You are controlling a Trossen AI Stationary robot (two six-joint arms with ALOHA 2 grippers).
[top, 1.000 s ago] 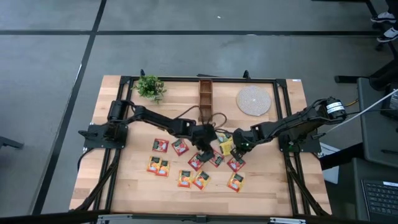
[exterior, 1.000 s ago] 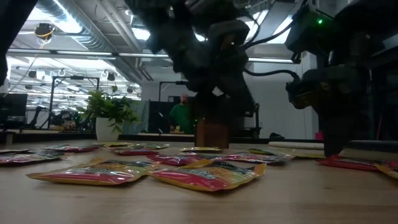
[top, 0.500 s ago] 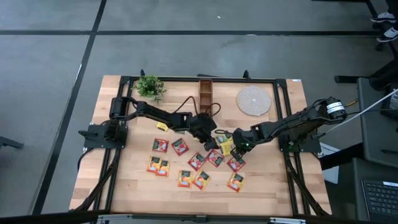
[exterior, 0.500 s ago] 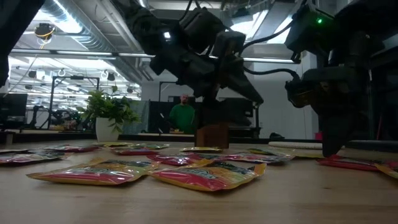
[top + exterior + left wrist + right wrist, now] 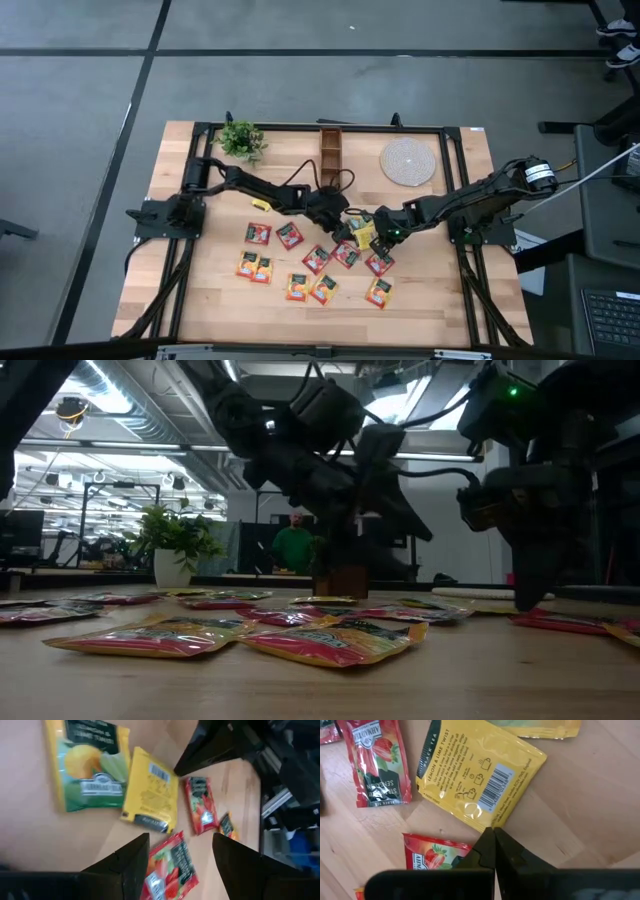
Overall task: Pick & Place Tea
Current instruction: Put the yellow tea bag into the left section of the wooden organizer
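Several tea sachets, red (image 5: 289, 236), orange (image 5: 297, 288) and yellow (image 5: 362, 235), lie flat on the wooden table (image 5: 200, 300). My left gripper (image 5: 345, 225) hangs open and slanting over the middle cluster. In its wrist view its fingers (image 5: 125, 865) stand either side of a red sachet (image 5: 170, 870), above it, with the yellow sachet (image 5: 150, 790) and a green-and-yellow one (image 5: 87, 765) beyond. My right gripper (image 5: 492, 840) is shut and points down at the yellow sachet's corner (image 5: 485, 826), with a red sachet (image 5: 437, 852) beside it. My right gripper's shut fingertips (image 5: 490, 832) stand at one corner of the yellow sachet, coming from above. Whether they touch the sachet or the table cannot be told. The sachet lies flat on the wood.
A small wooden box (image 5: 330, 150) stands at the far middle, a potted plant (image 5: 241, 139) at the far left and a round woven mat (image 5: 408, 161) at the far right. Bare wood lies along the near edge. A person (image 5: 293, 545) stands in the room behind.
My left gripper has gone toward the table's right edge, nearer the yellow sachet and my right gripper. It has rolled and tipped a little, still slanting. It stays open. The sachets have not moved.
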